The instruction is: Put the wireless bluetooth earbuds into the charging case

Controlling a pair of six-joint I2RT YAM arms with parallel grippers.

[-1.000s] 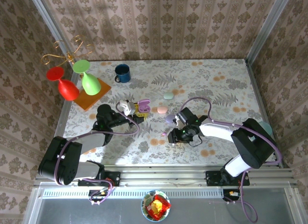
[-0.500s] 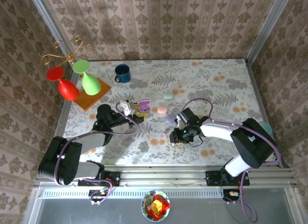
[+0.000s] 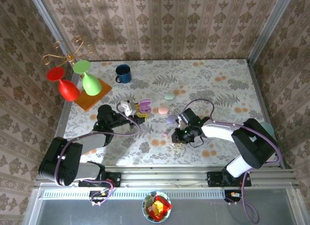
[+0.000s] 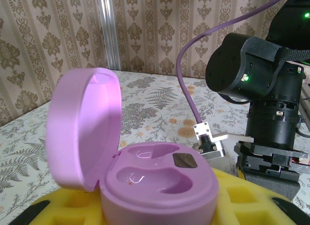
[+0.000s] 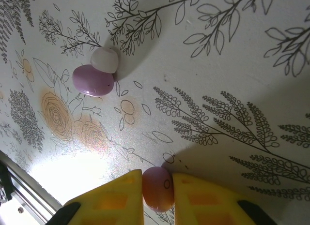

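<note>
Top view: left jaws clamped on the open purple charging case (image 3: 144,107), right jaws low over the table (image 3: 218,80) nearby. Left wrist: the case sits between yellow fingers (image 4: 256,201), lid tilted up. Right wrist: jaws pinch a pink earbud (image 5: 157,186); a purple earbud (image 5: 93,81) with a white ear tip lies well apart from it

Robot test cell dressed up as a domestic room: damask wallpaper walls (image 3: 164,26) set between bare aluminium posts (image 3: 264,26), around a leaf-and-flower printed surface (image 3: 213,75). Two cabled arms, left arm (image 3: 82,142) and right arm (image 3: 227,130), bolted to an aluminium rail (image 3: 164,176) at the near edge. Homely props back left: blue mug (image 3: 123,73), red goblet (image 3: 68,89), green goblet (image 3: 91,83), gold wire rack (image 3: 68,53).
</note>
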